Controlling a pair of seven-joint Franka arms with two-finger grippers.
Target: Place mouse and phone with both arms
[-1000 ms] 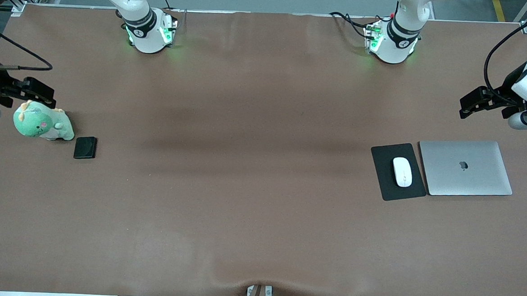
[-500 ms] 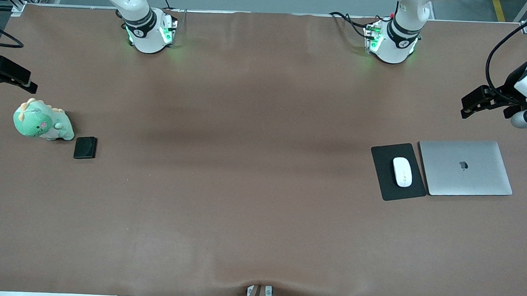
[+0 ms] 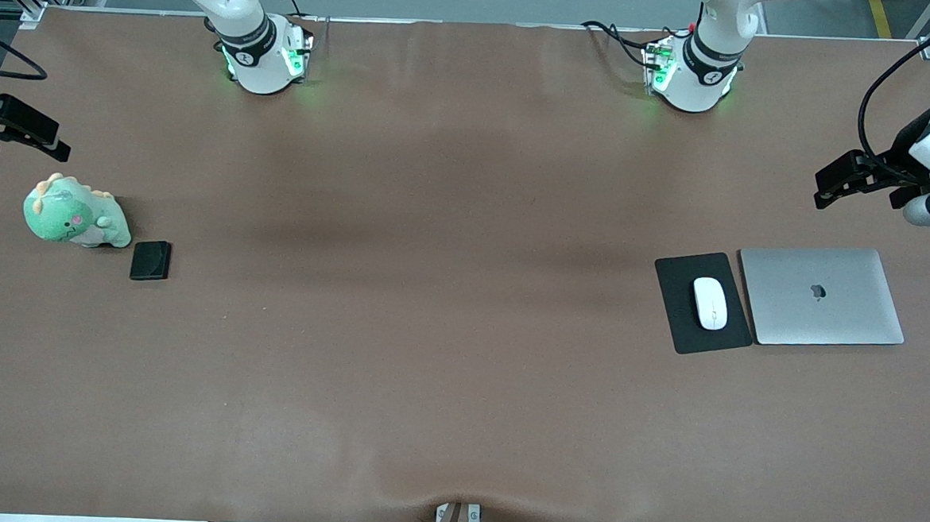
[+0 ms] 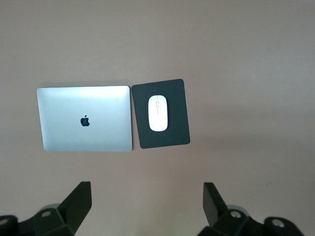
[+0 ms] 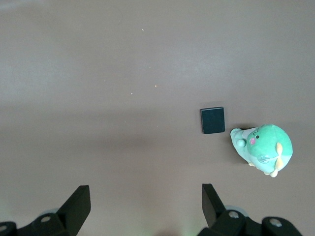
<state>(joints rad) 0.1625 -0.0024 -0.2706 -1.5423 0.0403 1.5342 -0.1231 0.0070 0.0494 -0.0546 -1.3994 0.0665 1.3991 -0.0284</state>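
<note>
Brown matting covered the desk (image 3: 444, 355). The mouse (image 3: 709, 302) was seen resting on a black mouse pad (image 3: 674, 304), just beside a closed silver laptop (image 3: 821, 295). The phone (image 3: 151, 260) was laid flat beside a green plush toy (image 3: 73, 215) at the right arm's end. The left hand (image 3: 835, 181) was held wide over bare desk, empty; the right hand (image 3: 22, 126) likewise.
</note>
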